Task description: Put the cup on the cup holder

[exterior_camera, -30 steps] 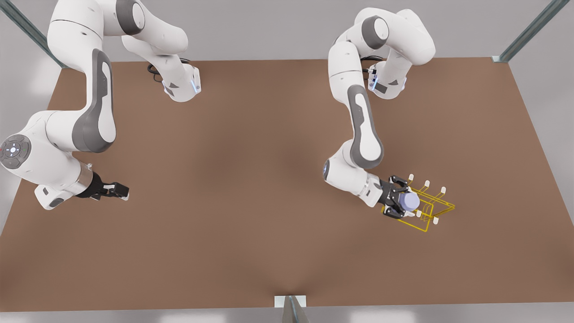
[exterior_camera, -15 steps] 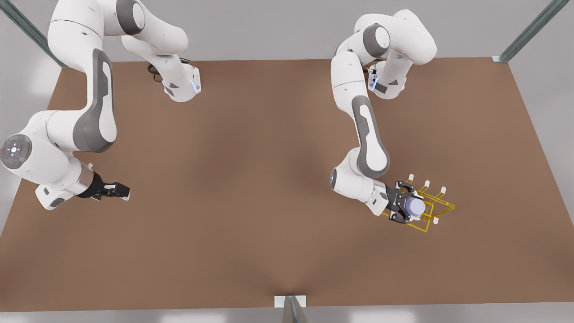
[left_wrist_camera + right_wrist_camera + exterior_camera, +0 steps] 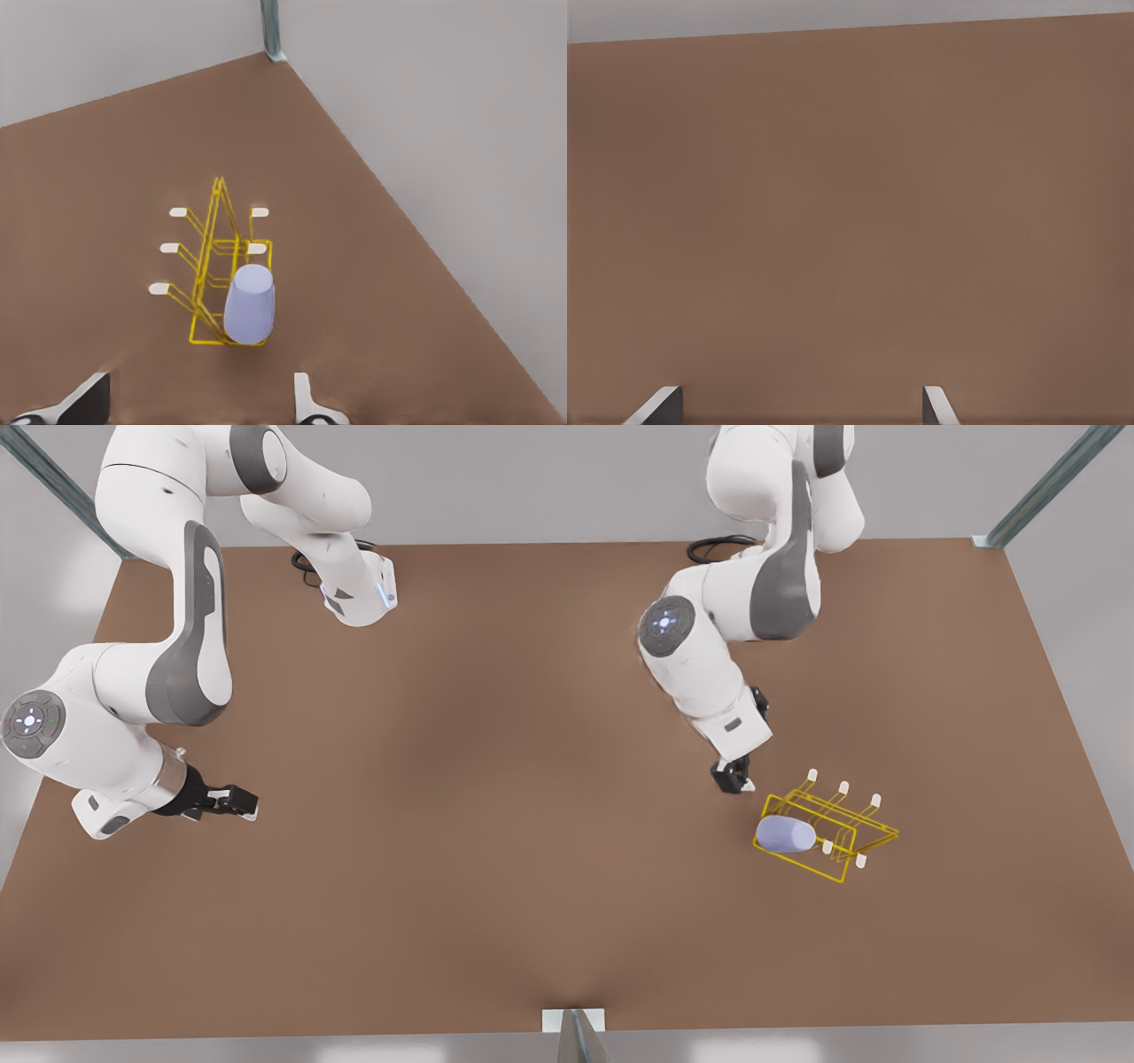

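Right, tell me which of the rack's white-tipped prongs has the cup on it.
The end prong of the row nearer the camera, at the front view's left: the cup covers its white tip, while the rack's five other tips stay bare.

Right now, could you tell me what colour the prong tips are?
White, on the yellow holder; clearest in the left wrist view.

cup (image 3: pixel 785 834): lavender-blue, tapered, sat over a prong at one end | cup holder (image 3: pixel 864 838): yellow wire rack, white-capped prongs, on the table
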Robot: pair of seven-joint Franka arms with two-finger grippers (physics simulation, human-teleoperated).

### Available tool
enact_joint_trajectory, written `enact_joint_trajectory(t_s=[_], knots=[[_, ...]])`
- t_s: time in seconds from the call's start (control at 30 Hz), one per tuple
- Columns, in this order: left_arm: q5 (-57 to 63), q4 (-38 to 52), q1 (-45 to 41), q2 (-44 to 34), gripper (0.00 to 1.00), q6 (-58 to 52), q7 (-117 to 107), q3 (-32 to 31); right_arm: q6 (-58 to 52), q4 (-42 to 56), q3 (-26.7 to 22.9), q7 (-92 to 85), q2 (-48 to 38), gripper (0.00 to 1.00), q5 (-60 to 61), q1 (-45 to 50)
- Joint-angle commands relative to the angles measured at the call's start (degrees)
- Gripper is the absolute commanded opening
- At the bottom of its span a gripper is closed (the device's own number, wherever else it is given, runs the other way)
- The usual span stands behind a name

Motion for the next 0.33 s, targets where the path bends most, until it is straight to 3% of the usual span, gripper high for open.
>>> enact_joint_trajectory(t_s=[0.0,0.03,0.07,0.1,0.13,0.3], knots=[[-13.2,1.1,8.5,-5.9,1.00,-23.3,76.8,-8.4,0.0,0.0,0.0,0.1,-0.1,1.00,0.0,0.0],[-7.6,4.6,28.4,-10.2,1.00,-22.8,76.6,-34.9,0.0,0.0,0.0,0.1,-0.1,1.00,0.0,0.0],[0.6,2.7,43.0,-12.4,1.00,-17.1,76.4,-53.4,0.0,0.0,0.0,0.1,-0.1,1.00,0.0,0.0],[0.9,-5.2,46.5,-17.3,1.00,-8.8,76.8,-55.9,0.0,0.0,0.0,0.1,-0.1,1.00,0.0,-0.1],[0.4,-6.5,48.5,-17.8,1.00,-8.3,77.1,-56.0,0.0,0.0,0.0,0.1,-0.1,1.00,0.0,-0.1],[0.0,-3.4,50.0,-15.1,1.00,-14.4,85.8,-55.4,0.0,-0.1,0.0,-0.1,-0.1,1.00,0.0,-0.2]])
